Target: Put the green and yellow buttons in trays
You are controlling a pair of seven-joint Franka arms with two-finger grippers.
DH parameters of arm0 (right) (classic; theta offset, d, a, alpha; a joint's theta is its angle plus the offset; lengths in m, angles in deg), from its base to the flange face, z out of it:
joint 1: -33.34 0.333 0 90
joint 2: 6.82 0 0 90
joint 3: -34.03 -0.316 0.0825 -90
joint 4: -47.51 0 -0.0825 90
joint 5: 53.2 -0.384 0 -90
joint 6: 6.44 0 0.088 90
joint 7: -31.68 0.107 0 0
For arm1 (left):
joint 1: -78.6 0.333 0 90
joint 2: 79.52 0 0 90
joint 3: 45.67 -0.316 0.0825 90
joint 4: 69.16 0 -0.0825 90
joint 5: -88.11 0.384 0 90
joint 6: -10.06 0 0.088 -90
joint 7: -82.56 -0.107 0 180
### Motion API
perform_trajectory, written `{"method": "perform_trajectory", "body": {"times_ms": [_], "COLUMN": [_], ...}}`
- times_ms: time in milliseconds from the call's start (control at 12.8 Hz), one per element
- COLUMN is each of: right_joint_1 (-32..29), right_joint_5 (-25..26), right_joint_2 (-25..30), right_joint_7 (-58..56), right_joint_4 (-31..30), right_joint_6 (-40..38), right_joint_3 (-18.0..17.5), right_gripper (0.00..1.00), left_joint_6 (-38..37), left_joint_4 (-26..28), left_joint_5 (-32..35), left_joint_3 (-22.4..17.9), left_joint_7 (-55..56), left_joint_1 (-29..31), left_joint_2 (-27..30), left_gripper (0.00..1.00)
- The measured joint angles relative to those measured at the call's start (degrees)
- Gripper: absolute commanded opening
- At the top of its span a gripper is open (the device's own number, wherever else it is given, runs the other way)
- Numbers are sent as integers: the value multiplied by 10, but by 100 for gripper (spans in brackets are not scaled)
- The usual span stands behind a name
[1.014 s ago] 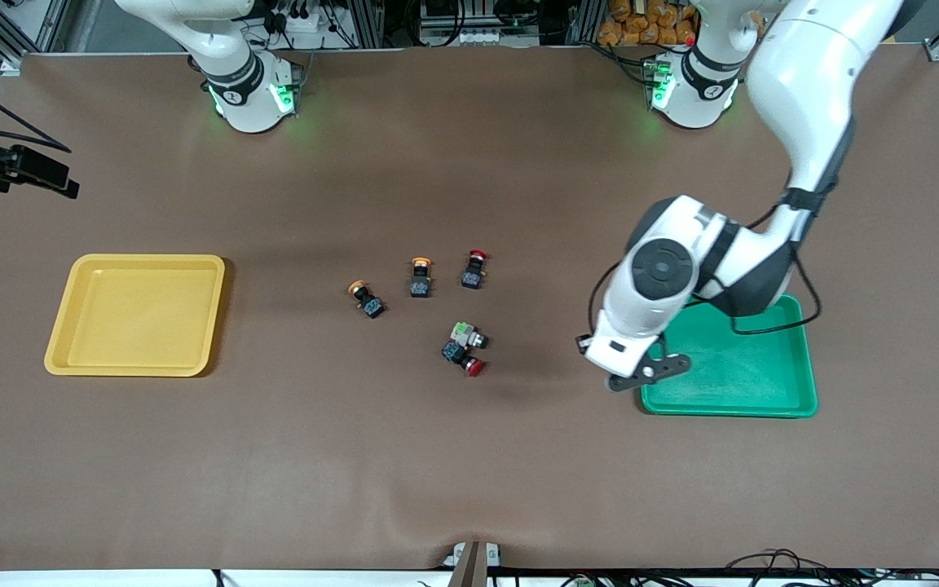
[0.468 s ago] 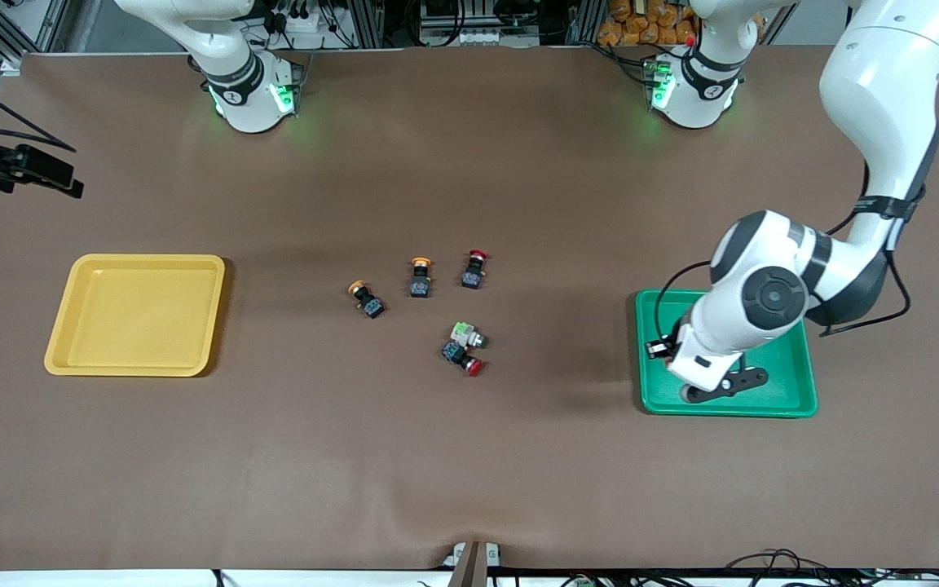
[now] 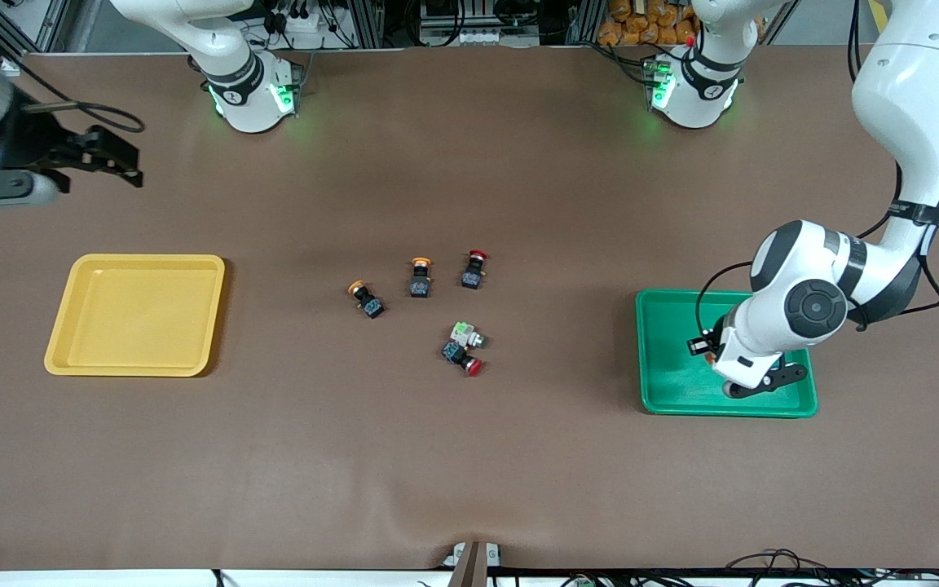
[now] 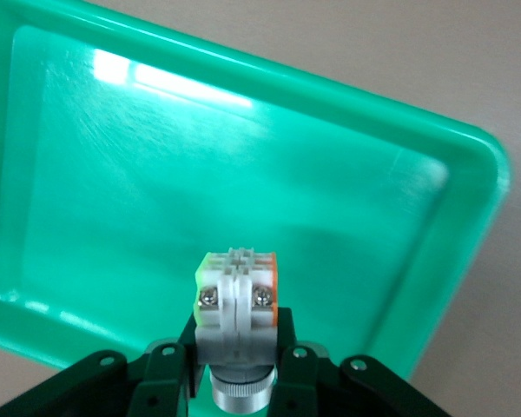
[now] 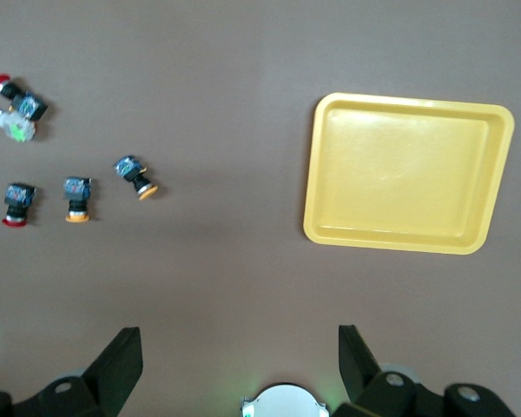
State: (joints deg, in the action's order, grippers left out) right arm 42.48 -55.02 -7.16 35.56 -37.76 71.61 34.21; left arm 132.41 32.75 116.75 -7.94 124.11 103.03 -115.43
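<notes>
Buttons of this kind are judged to be light, rigid and small, with a hard plastic body and a smooth round collar, so a grip across the flat sides of the body is advised, since the rounded cap and collar are likely to slip. One whitish button (image 4: 236, 300) is held in this way: the left tool (image 4: 236, 382) is closed on it at its metal collar end, terminal block pointing downward, over the green tray (image 3: 665, 391) at the left arm's end of the counter (image 3: 469, 473). No button is seen lying in that tray yet. The right tool (image 5: 234, 356) is held high above the counter with its fingers spread wide and nothing between them; this arm is moving in over the counter. The yellow tray (image 3: 58, 359) lies at the right arm's end of the counter and holds nothing. On the counter between the trays, five buttons are counted: two black-bodied ones with orange-yellow caps (image 3: 365, 297) (image 3: 420, 275), one whitish one with a light-green cap (image 3: 465, 333), and two black-bodied ones with red caps (image 3: 474, 267) (image 3: 462, 358). The green-capped button is touching a red-capped one, which lies just nearer to the front camera, so a careful approach is judged necessary there to avoid disturbing the neighbour. Two trays are counted in all.
</notes>
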Motion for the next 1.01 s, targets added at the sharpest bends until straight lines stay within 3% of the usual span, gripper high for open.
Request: {"method": "perform_trajectory", "body": {"times_ms": [390,624,702,780,858,936,1014], "right_joint_1": [88,135,150,162,170,175,180], "right_joint_5": [0,-1,-1,-1,-1,-1,-1], "right_joint_2": [-86,-163,-184,-204,-221,-236,-248], "right_joint_7": [0,2,3,4,4,4,3], "right_joint_4": [-9,-16,-21,-31,-43,-61,-86], "right_joint_6": [-10,78,121,165,210,258,312], "right_joint_3": [-1,-2,-2,-1,-2,-1,-2], "right_gripper": [100,100,100,100,100,100,100], "left_joint_6": [85,100,101,101,101,104,109], "left_joint_4": [43,46,47,47,46,46,44], "left_joint_5": [85,96,96,96,96,96,96], "left_joint_3": [-3,-3,-3,-3,-6,-14,-23], "left_joint_7": [0,-2,-4,-5,-6,-6,-7], "left_joint_1": [56,69,69,68,68,68,69], "left_joint_2": [-35,-48,-48,-48,-48,-49,-51], "left_gripper": [0,0,13,50,70,100,100]}}
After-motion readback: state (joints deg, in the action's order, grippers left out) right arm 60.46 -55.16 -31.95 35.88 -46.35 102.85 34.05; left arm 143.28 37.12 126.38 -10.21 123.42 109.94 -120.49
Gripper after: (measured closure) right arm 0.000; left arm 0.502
